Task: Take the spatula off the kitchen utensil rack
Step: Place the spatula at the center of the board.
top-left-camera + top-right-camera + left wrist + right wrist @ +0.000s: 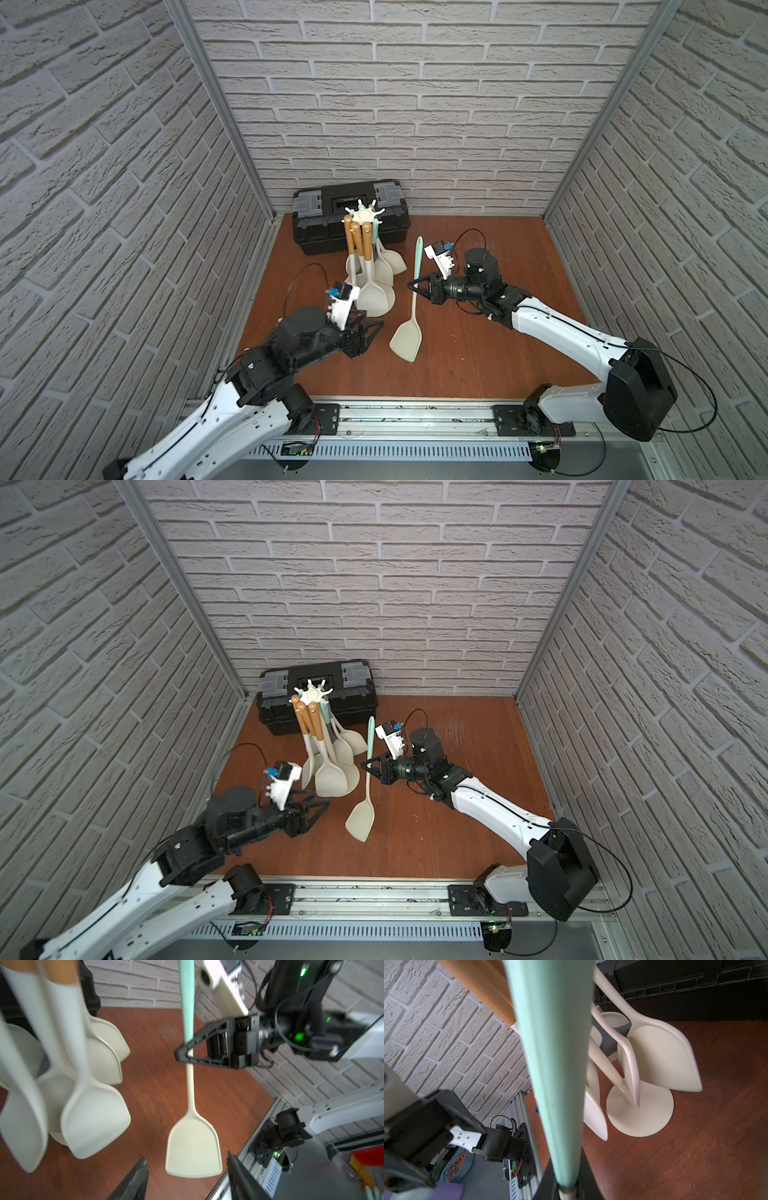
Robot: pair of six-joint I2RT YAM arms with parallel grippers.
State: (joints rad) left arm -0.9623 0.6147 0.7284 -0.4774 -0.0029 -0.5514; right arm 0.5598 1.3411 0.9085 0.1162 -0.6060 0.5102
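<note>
Pinching slim mint handle, flat cream spatula [406, 341]: right jaws.

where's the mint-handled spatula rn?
In both top views the spatula is off the kitchen utensil rack. The right gripper holds it roughly upright mid-handle, just to the rack's right, blade down near the left gripper.

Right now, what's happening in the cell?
The right pincer is shut on the spatula, gripping its handle where mint meets cream and holding it roughly upright, clear of the kitchen utensil rack. The left pincer is open and empty, close to the spatula's blade. Other utensils hang on the rack, which stands in front of the black toolbox.
</note>
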